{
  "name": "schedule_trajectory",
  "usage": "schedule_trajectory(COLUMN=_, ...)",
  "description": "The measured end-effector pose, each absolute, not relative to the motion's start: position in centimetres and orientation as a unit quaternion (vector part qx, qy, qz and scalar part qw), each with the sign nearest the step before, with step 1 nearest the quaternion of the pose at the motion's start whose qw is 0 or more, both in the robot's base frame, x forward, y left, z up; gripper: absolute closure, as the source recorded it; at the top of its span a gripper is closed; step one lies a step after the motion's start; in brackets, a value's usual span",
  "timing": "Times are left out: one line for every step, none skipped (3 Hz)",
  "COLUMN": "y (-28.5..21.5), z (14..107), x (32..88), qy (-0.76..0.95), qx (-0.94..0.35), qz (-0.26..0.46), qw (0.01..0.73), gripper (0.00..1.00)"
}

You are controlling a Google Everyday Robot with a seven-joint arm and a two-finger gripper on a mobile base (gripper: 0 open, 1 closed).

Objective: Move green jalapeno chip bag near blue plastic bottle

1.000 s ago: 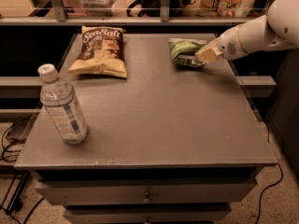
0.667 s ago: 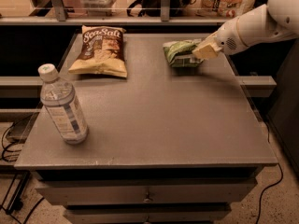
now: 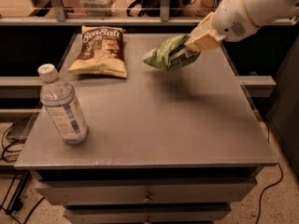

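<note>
The green jalapeno chip bag [image 3: 169,54] hangs in the air above the far right part of the grey table [image 3: 154,120], tilted with its free end pointing left. My gripper [image 3: 195,43] comes in from the upper right on a white arm and is shut on the bag's right end. The blue plastic bottle [image 3: 63,106], clear with a white cap and pale label, stands upright near the table's front left corner, far from the bag.
A brown-and-yellow "Sea Salt" chip bag [image 3: 100,50] lies flat at the back left of the table. A shelf rail [image 3: 140,20] runs behind the table. Drawers sit under the front edge, cables on the floor.
My gripper has lifted the green bag off the table's back right and carried it left and toward the middle. The bottle and the Sea Salt bag have not moved.
</note>
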State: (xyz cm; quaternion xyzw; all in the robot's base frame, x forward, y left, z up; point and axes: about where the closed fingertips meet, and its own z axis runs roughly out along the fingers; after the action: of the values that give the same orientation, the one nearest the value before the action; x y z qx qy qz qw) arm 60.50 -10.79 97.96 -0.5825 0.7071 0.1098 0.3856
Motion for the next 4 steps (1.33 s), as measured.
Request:
schedule_trajectory(y=-10.8, z=98.0, x=60.5, qy=0.707, qx=-0.583, qz=0.110, qw=0.386, gripper=1.00)
schedule_trajectory(y=-8.6, z=97.3, x=58.8, qy=0.686, qx=-0.610, qz=0.134, qw=0.374, gripper=1.00)
schedule_trajectory(y=-6.0, z=97.1, x=55.5, qy=0.661, qx=-0.625, qz=0.171, qw=0.379, gripper=1.00)
schedule_trajectory(y=-3.5, z=97.0, x=51.7, qy=0.637, qx=-0.628, qz=0.214, qw=0.393, gripper=1.00)
